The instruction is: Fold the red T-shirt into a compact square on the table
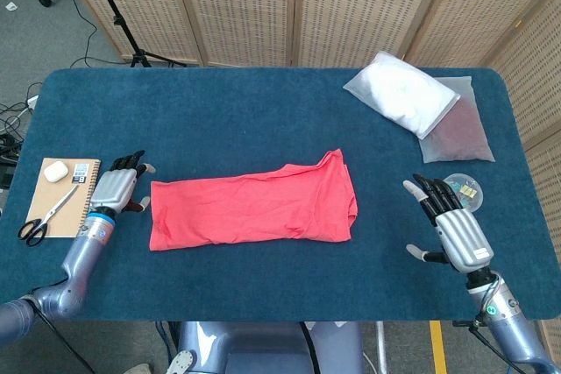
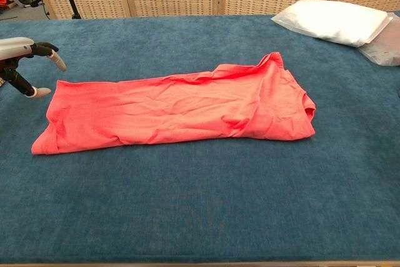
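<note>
Head view shows the red cotton T-shirt (image 1: 252, 209), folded into a long band, lying left-to-right mid-tabletop (image 1: 263, 295), its left end just beside the empty, spread-fingered left robot hand (image 1: 117, 192), while the equally empty right robot hand (image 1: 449, 227) hovers well apart.

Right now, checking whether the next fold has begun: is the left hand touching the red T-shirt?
Apart. The chest view shows blue table between the left hand and the red T-shirt; its fingertips sit just left of the shirt's edge.
</note>
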Tool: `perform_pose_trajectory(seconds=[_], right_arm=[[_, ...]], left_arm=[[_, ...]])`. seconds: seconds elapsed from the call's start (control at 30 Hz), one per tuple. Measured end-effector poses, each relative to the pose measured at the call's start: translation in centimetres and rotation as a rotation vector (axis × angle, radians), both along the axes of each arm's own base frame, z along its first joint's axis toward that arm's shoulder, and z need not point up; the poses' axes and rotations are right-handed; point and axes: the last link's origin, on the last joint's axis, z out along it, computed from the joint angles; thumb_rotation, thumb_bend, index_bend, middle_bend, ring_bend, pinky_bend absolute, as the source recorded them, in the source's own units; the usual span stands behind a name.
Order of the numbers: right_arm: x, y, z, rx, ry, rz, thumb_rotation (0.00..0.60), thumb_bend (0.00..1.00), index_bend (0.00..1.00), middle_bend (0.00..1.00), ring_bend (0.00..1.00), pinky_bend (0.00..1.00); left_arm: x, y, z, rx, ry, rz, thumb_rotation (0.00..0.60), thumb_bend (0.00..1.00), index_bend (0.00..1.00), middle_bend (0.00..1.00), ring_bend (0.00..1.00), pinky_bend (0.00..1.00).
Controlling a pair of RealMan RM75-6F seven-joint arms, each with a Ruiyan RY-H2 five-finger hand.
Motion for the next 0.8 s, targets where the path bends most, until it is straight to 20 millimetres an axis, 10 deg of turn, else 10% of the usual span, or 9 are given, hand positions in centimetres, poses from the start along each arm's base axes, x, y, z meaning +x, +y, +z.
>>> perform_pose_trajectory(seconds=[0.8], right_arm=[[-0.2, -0.1, -0.5, 0.039, -0.008, -0.009, 0.6, 0.0, 0.0, 0.0, 0.0, 0.0]], left_arm=[[2.0, 2.3, -4.1, -0.032, 0.0, 0.169, 0.6, 0.37, 0.41, 0.0, 0.0, 0.0]])
